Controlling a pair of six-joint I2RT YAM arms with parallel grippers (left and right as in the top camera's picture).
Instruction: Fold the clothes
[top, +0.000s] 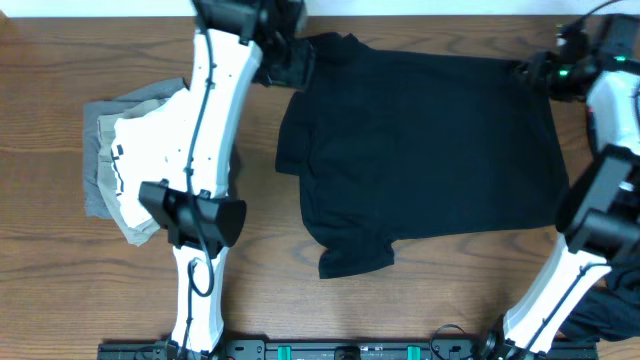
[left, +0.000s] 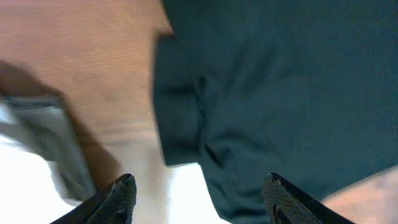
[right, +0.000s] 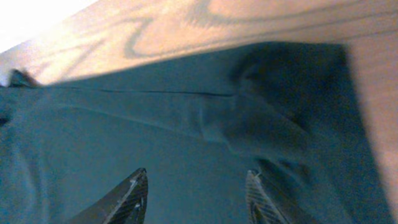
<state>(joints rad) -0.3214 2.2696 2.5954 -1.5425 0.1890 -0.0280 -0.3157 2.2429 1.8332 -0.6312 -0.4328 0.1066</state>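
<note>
The left gripper (left: 199, 186) stands with jaws apart and nothing between them, hovering over the collar end of the black shirt (top: 430, 150). The right gripper (right: 196, 186) is likewise parted and empty above the hem corner. Between the two grippers the shirt lies spread flat on the table (top: 420, 300), one sleeve folded inward. Outward of the left gripper sits a stack of grey and white clothes (top: 110, 170).

The black shirt (top: 430, 150) is matt cloth. The counter (top: 60, 280) is smooth grained wood; the arm shells (top: 215, 100) are glossy white plastic.
</note>
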